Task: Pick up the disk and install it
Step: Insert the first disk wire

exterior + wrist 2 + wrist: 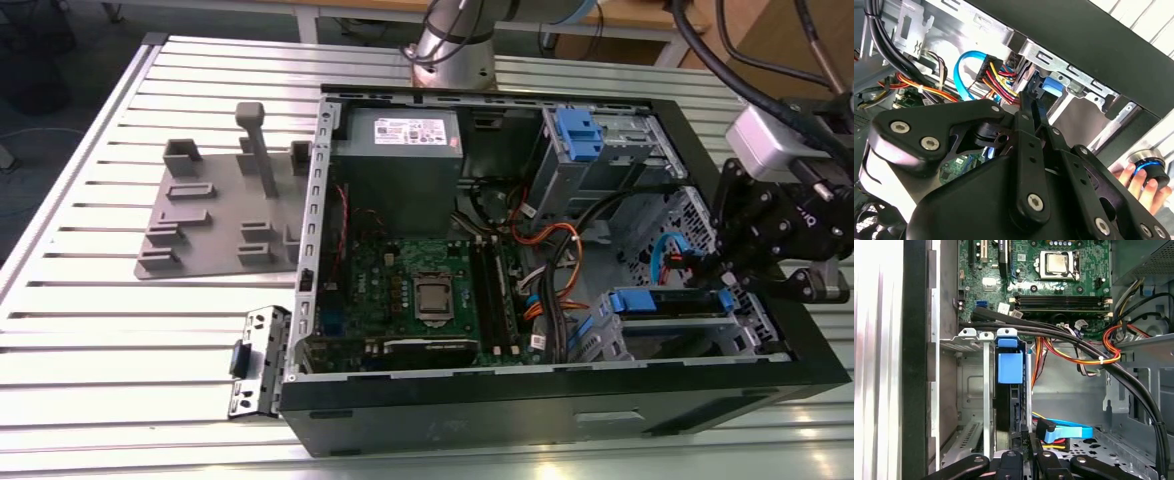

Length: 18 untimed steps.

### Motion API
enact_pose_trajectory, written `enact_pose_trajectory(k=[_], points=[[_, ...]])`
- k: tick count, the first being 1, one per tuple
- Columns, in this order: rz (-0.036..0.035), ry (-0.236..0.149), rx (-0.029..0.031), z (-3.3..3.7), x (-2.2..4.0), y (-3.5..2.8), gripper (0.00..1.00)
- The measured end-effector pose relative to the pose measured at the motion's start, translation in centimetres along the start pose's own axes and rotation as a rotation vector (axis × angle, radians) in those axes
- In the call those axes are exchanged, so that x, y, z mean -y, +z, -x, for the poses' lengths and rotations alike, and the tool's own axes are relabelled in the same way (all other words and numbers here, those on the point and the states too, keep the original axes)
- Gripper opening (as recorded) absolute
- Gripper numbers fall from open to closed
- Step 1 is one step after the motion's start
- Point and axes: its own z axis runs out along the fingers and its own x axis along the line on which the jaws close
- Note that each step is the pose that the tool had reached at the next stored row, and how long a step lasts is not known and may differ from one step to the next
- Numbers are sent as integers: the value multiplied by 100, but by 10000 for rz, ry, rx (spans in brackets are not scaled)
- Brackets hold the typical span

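In the first wrist view you are looking down into the open black desktop computer case [914, 365], and the disk [1010, 390], a flat drive seen edge-on with blue plastic rails and a blue tab at its end, stands in the silver metal drive cage [971, 390] against the case wall, beside the green motherboard [1054, 285]. The black linkage gripper [1026, 460] sits right at the drive's near end, its fingers drawn close together on either side of that edge; I judge them to be pinching the drive, though the contact itself is partly hidden. Holding it by the end probably lets the rails run along the cage guides. In the exterior view the gripper [747, 275] hangs over the cage corner of the case, well apart from the grey plastic slotted stand [220, 210] outside the case. Black cable bundles [1064, 340] pass just beside the cage, so you have little room there.
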Motion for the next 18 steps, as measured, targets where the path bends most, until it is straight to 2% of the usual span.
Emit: enact_pose_trajectory(k=[2,8,15,18], points=[[0,-1,52,-18,0,8,18],[-2,26,63,-101,1,21,18],[-2,29,99,-106,-23,35,18],[-2,28,132,-98,-24,40,18]])
